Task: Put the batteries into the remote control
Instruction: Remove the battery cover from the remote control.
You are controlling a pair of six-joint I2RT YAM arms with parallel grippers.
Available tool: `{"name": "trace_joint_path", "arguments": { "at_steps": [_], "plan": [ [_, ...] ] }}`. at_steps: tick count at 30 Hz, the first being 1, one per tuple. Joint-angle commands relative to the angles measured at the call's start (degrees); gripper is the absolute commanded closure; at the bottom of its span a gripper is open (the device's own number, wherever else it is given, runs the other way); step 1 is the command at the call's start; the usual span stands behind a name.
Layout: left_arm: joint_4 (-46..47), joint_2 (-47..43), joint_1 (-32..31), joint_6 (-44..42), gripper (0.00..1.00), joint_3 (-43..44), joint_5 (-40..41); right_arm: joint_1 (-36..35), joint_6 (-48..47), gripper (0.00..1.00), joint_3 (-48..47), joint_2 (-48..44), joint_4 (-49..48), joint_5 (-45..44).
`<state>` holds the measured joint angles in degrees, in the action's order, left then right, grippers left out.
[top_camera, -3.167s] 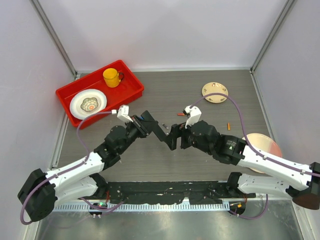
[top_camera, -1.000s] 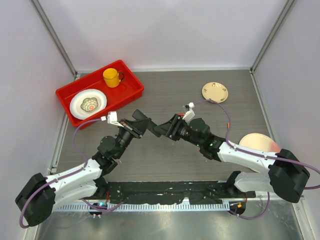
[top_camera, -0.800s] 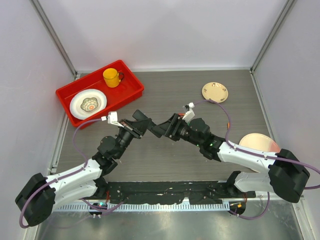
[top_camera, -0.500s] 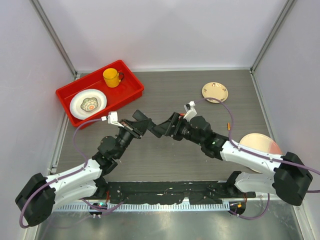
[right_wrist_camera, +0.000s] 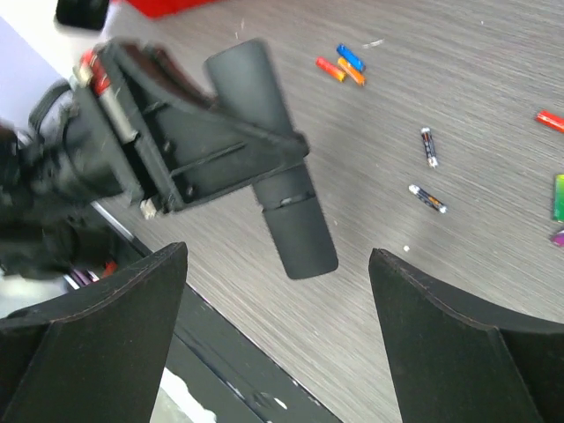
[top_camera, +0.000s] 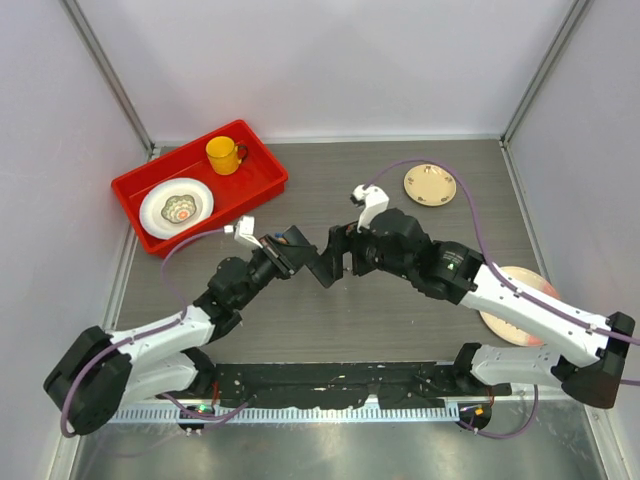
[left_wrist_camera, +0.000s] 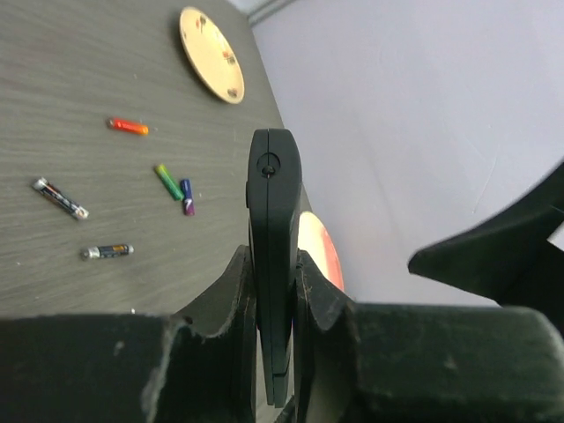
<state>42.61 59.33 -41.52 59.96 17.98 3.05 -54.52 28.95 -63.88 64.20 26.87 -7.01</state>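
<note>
- As my left hand (left_wrist_camera: pixel 273 291) clenches the black remote control (left_wrist_camera: pixel 271 194) edge-on between its fingers, the bar is raised off the tabletop (left_wrist_camera: pixel 79 53), pointing toward my right arm.
- My right hand (right_wrist_camera: pixel 278 295) is released, its fingers spread wide on either side of the remote's free end, touching nothing.
- Loose on the tabletop lie an orange-red battery (left_wrist_camera: pixel 129 127), a green battery (left_wrist_camera: pixel 169 181) just beside a purple-blue battery (left_wrist_camera: pixel 187 196), and two dark silver batteries (left_wrist_camera: pixel 60 198) nearby.
- A tan plate (left_wrist_camera: pixel 211 55) rests beyond them.
</note>
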Motion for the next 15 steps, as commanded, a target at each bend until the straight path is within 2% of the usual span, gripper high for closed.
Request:
{"name": "trace_joint_path", "arguments": {
  "at_steps": [1, 7, 15],
  "plan": [
    [6.7, 6.1, 3.0, 8.9, 1.0, 3.4, -11.7, -4.9, -10.5, 0.11, -6.5, 3.8, 15.0, -8.5],
    [16.8, 12.4, 3.5, 13.3, 1.0, 2.9, -14.8, -6.4, -9.3, 0.11, -5.8, 6.1, 17.9, -9.2],
    [19.3, 15.0, 3.5, 14.5, 1.0, 4.1, -16.4, -7.8, -8.0, 0.11, -3.2, 7.0, 15.1, -9.1]
  ]
}}
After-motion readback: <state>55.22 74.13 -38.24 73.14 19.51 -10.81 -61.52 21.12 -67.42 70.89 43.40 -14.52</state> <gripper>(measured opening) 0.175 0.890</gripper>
